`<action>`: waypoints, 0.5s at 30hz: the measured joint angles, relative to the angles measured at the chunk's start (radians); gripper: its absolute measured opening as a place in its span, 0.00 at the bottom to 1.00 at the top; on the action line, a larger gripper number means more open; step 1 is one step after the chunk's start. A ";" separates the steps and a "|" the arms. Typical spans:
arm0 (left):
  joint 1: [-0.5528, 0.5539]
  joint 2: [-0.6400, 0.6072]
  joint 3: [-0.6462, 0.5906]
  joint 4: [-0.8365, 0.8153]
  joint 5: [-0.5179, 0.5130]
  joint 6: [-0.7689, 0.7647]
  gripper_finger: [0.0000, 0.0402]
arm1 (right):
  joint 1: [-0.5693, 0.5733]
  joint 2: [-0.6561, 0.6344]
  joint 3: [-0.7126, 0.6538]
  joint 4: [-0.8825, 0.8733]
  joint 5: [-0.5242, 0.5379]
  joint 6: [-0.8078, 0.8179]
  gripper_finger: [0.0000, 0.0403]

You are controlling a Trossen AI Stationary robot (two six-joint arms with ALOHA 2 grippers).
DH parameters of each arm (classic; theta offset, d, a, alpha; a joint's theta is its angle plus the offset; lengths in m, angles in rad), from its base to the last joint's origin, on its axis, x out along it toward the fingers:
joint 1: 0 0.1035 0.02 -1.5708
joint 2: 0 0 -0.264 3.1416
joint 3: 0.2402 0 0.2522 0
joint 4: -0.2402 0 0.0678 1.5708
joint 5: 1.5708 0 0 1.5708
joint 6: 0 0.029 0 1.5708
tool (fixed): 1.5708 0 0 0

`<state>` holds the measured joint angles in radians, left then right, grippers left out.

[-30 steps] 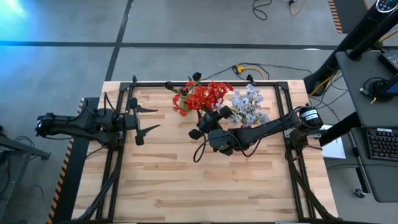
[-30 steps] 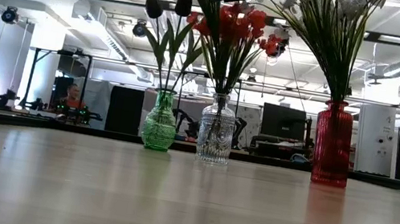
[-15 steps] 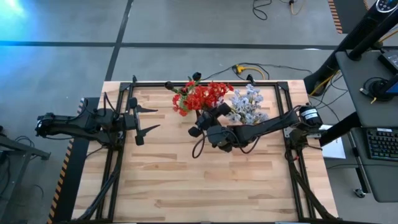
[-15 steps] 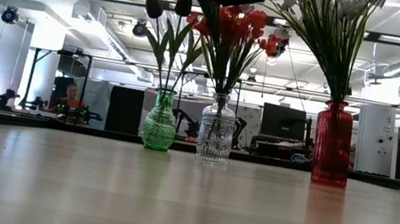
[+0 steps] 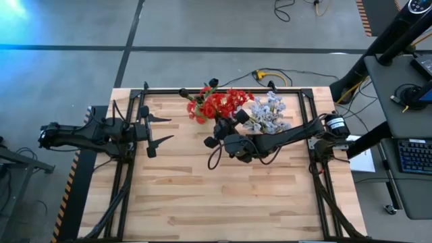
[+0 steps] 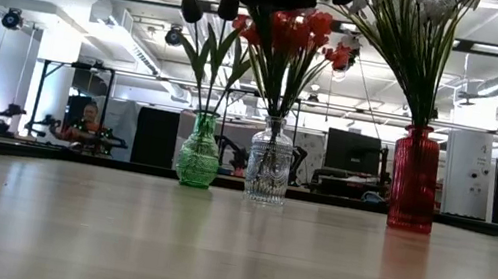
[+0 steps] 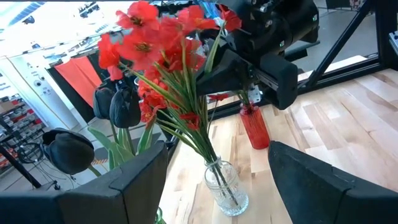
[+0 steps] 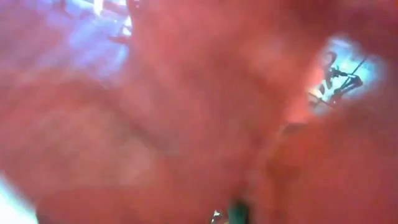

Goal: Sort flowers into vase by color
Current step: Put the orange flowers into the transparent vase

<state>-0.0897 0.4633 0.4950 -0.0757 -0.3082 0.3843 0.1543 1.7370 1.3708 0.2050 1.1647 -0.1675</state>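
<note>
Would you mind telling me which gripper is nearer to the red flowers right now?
The right. The right gripper is right at the red flowers in the clear vase, while the left gripper waits well off at the table's left side.

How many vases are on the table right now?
3, in a row along the far edge: green vase with dark buds, clear vase with red flowers, red vase with pale flowers.

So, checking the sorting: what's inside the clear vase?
The clear vase holds only red flowers, green stems reaching its base. The right claw above covers some blossoms.
</note>
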 joint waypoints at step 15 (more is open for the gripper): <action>0.000 0.000 0.000 -0.002 0.000 0.000 0.65 | 0.012 0.000 0.000 -0.046 0.095 0.131 0.03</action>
<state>-0.0898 0.4630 0.4950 -0.0772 -0.3080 0.3843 0.1661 1.7367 1.3708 0.1593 1.2598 -0.0361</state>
